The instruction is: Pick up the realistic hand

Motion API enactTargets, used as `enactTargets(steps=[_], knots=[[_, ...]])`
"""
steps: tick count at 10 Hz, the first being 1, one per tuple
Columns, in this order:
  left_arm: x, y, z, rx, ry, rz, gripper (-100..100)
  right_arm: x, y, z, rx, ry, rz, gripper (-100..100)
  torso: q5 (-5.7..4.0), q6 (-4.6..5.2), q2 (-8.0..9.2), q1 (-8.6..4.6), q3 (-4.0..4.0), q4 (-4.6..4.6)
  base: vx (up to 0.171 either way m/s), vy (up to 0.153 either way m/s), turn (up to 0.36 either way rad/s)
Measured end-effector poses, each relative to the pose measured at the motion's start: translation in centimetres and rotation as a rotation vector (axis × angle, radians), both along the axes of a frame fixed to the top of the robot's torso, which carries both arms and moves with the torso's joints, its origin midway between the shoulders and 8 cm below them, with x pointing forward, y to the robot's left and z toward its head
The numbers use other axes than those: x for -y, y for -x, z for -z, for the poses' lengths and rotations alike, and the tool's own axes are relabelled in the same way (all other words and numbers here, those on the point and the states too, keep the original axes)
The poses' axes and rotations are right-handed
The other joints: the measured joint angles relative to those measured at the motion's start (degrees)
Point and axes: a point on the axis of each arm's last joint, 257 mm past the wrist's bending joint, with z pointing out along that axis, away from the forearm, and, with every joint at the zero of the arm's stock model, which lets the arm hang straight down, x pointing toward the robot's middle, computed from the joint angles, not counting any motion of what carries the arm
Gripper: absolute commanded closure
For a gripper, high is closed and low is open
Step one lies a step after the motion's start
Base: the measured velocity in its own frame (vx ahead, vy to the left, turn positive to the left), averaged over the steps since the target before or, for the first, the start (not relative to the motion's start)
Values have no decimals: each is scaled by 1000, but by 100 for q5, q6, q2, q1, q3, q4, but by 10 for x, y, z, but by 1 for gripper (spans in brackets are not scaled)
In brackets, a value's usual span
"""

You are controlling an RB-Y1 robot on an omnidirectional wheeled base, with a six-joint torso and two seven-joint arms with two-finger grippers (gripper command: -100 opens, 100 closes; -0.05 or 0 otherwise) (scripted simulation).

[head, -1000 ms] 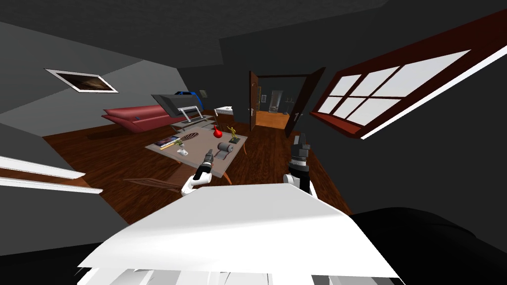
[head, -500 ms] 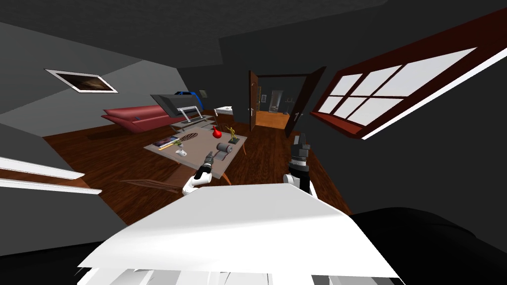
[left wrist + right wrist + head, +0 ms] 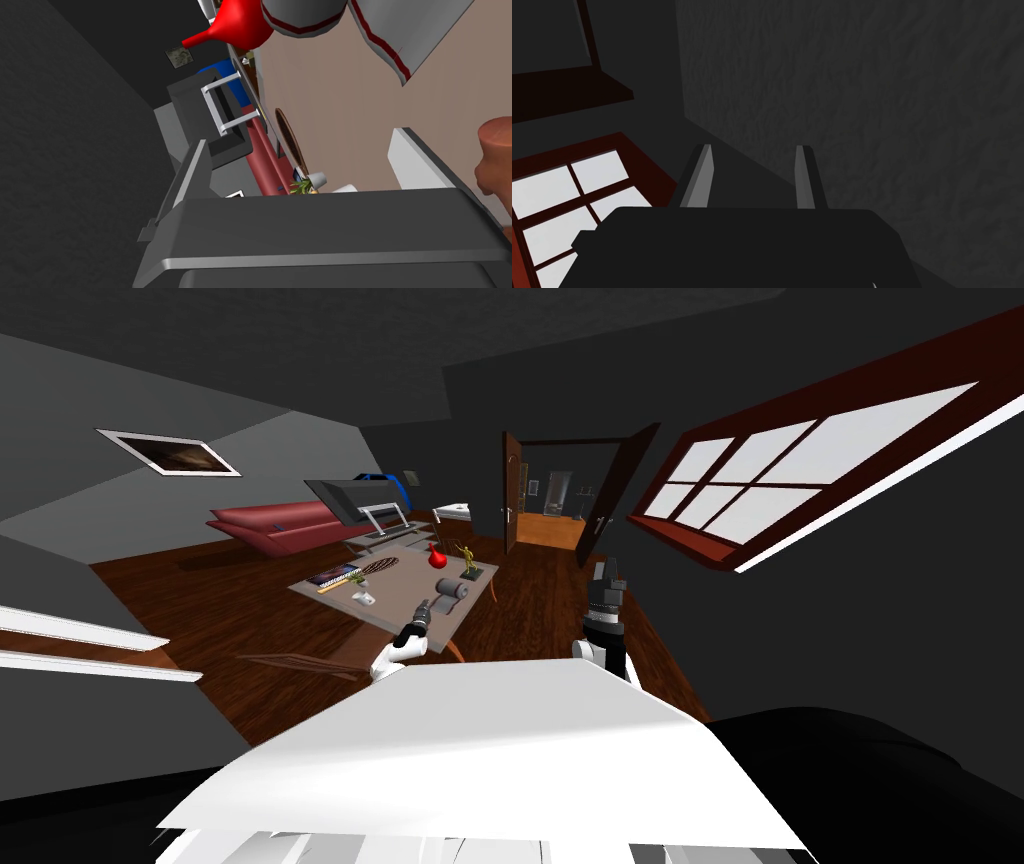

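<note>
A flesh-coloured hand (image 3: 495,160) lies on the beige coffee table (image 3: 350,110), just outside one of my left gripper's fingers (image 3: 415,155), not between them. My left gripper (image 3: 300,140) is open, low over the table's near edge, and appears in the head view as the left gripper (image 3: 422,610) beside a grey rolled mat (image 3: 452,587). The right gripper (image 3: 754,150) is open and empty, held up at my right, seen as the right gripper (image 3: 605,576) in the head view.
On the table (image 3: 400,573) stand a red vase (image 3: 438,556), a gold figurine (image 3: 468,556), a small potted plant (image 3: 362,586), a brown oval racket (image 3: 380,565) and a book (image 3: 330,579). Behind are a red sofa (image 3: 270,526), a grey screen on a stand (image 3: 355,500) and an open door (image 3: 513,491).
My left arm has sunk slightly lower and back towards me over the table's near edge. The right arm has stayed where it was.
</note>
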Motion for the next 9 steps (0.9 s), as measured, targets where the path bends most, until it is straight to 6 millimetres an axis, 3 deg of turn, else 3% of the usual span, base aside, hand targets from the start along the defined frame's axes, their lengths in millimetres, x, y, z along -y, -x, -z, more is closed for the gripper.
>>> enactTargets(steps=[9], knots=[[-37, 29, 74, -194, 143, -132, -100, 0, 0, 0, 0, 0, 0, 0, 2, -1, 0, 13, -1, -1, 59, -8, 18]])
